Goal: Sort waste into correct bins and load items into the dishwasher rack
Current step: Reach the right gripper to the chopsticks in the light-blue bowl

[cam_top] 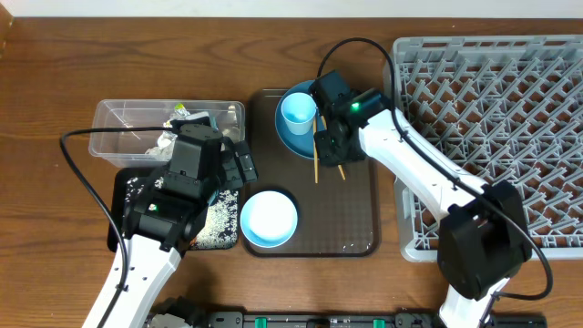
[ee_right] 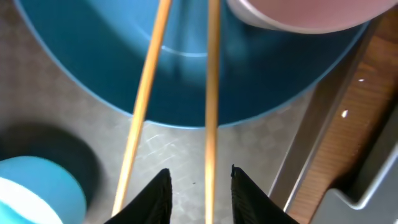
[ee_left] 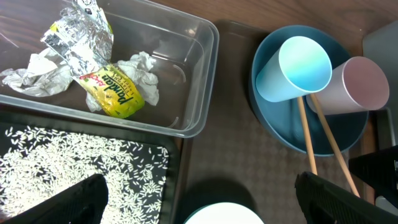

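Wood-grain table (cam_top: 55, 82) carries a dark brown serving tray (cam_top: 355, 214) at its centre and the grey dishwasher rack (cam_top: 510, 109) to the right. On that tray we find the chopsticks (ee_right: 212, 93): their upper ends rest on the dark blue plate (ee_right: 81, 50) beside the pink cup (ee_right: 298, 12), and their lower ends slope down onto the tray's textured floor. We judge them light, stiff and thin, with smooth sides that could roll or twist out of a pinch. We would therefore take them across their width near mid-length, just past the plate rim, where a little air probably sits beneath. The right gripper (ee_right: 200, 182) hangs directly over them, its jaws parted narrowly and holding nothing. One stick runs between the tips and the other lies just outside one tip, so a pinch here would likely catch only one. The left gripper (ee_left: 202, 196) is spread wide and empty near the pale blue bowl (cam_top: 269, 219).
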